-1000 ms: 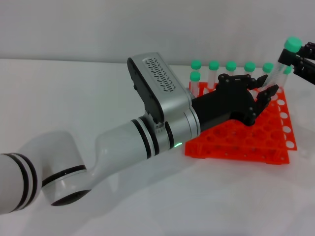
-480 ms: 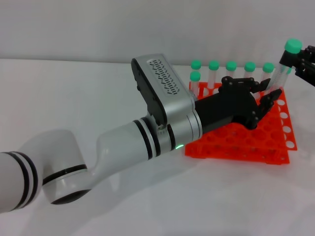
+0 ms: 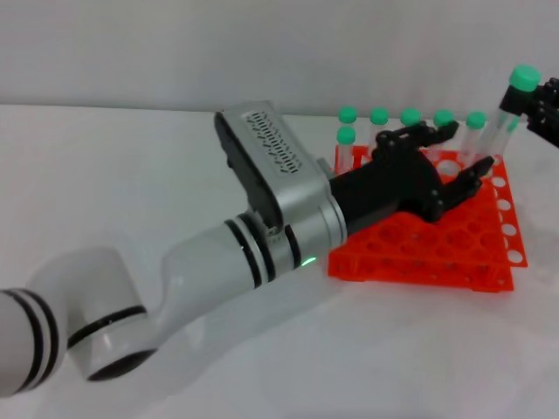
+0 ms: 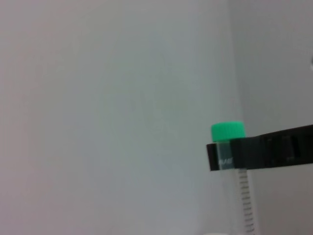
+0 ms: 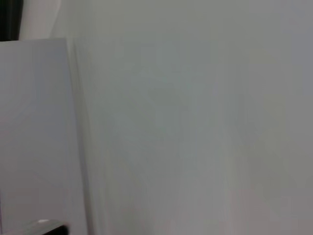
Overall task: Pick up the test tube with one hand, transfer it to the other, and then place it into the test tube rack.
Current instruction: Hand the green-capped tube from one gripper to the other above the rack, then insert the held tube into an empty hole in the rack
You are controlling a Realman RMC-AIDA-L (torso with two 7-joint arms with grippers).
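White tabletop (image 3: 131, 166), pale wall; right gripper (image 3: 534, 109) clamps the test tube (image 3: 514, 105) (green cap up) beside the test tube rack (image 3: 454, 253); left gripper (image 3: 441, 157), fingers spread, over rack; a misjudged handover risks dropping the tube.

The left gripper (image 3: 441, 157) covers the middle of the rack (image 3: 437, 253) and the lower parts of the back-row tubes. The right gripper (image 3: 543, 109) is cut off by the head view's edge. The tube (image 3: 515, 109) runs off the left wrist view's lower edge. The right wrist view is all blur.
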